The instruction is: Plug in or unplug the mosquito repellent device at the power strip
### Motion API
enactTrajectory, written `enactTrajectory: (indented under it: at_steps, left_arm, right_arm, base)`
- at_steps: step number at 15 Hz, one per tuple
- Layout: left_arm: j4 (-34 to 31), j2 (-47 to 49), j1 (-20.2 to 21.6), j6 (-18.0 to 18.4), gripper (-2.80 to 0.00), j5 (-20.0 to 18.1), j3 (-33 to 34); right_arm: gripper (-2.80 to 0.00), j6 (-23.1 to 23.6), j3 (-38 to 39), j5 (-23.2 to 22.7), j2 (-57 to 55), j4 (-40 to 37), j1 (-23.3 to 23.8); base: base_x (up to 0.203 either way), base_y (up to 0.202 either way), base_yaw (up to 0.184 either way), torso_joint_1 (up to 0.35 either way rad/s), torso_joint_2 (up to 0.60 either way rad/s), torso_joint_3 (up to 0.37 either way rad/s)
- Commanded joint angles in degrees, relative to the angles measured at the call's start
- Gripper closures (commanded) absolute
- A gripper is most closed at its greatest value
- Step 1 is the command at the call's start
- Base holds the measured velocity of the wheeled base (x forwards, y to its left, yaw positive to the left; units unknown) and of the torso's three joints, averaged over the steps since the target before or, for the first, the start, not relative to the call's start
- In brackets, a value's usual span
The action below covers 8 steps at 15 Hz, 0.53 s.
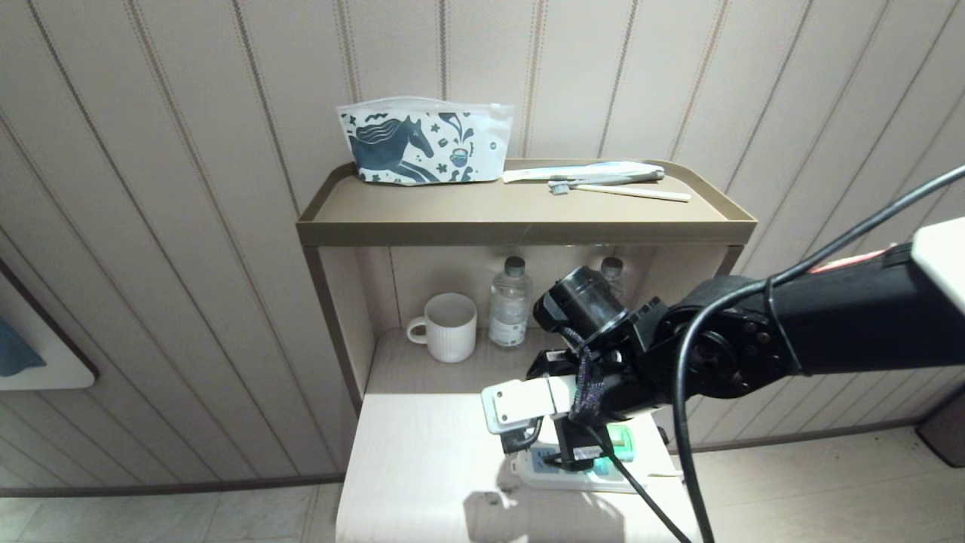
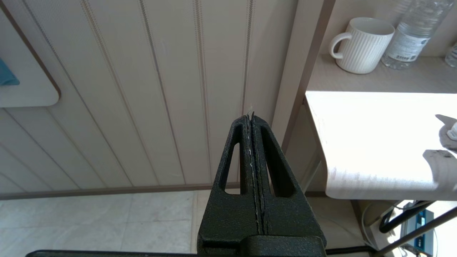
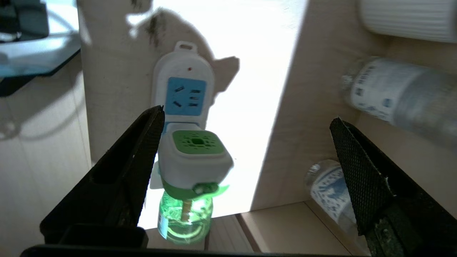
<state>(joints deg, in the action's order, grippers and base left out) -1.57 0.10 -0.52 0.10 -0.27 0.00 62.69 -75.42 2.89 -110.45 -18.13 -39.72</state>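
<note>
Nearest, at the front of the pale wood surface [image 1: 422, 467]: right gripper [image 3: 246, 153] hanging over the power strip [image 3: 184, 92], black fingers [image 3: 132, 171] spread wide and gripping nothing. Just beside one finger, not visibly touched by either: the mosquito repellent device [image 3: 194, 157], seated in a socket of the strip, green vented face up toward the wrist camera, clear green liquid bottle sticking out sideways. Next to it on the strip, one free light-blue socket face and a small red dot near the rounded end. From the head view, mostly hidden beneath the wrist, only a green sliver of the device [image 1: 620, 437] and a white edge of the strip [image 1: 562, 477] showing.

Off to the robot's left, beside the surface edge and above the tiled floor: left gripper [image 2: 252, 117], fingers pressed together, empty.

Farther back, in the open shelf niche: white ribbed mug [image 1: 450, 326], clear water bottle [image 1: 510, 303] just beside it, a second bottle [image 1: 612, 275] half hidden by the arm.

Farthest, on the brown top tray [image 1: 528, 222] against the panelled wall: horse-print pouch [image 1: 422, 142], toothbrush [image 1: 622, 191] and a flat white packet [image 1: 584, 173].
</note>
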Motion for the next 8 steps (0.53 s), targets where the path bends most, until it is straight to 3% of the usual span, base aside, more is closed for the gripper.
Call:
enactTrajectory:
  at_steps: [1, 8]
  left_arm:
    - [-0.01, 0.08, 0.00, -0.01, 0.00, 0.00, 0.00]
    - [-0.01, 0.08, 0.00, -0.01, 0.00, 0.02, 0.00]
  right_arm:
    - [-2.80, -0.39, -0.58, -0.06, 6.07, -0.07, -0.49]
    - [-2.80, -3.70, -1.55, -0.18, 20.95, 0.31, -0.92]
  base:
    - [0.000, 0.000, 0.000, 0.000, 0.00, 0.000]
    - [0.000, 0.000, 0.000, 0.000, 0.00, 0.000]
